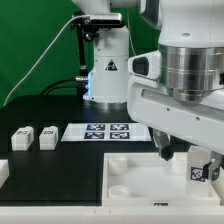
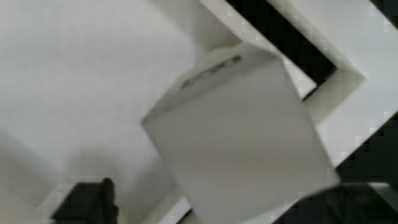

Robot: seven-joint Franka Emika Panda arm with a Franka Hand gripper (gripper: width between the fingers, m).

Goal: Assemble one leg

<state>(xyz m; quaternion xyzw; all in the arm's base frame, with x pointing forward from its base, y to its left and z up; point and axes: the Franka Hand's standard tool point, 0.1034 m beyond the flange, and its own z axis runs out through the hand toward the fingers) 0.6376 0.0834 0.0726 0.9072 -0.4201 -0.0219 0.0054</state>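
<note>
hand (image 1: 192, 160) releases small white rectangular plastic leg (image 2: 237, 140) | below it, large white square tray (image 1: 130, 172) on black surface (image 1: 60, 165) | leg seemingly not yet seated; insertion remains

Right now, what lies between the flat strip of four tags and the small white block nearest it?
Nothing. In the exterior view, only a narrow gap of bare black table separates the marker board from that leg.
</note>
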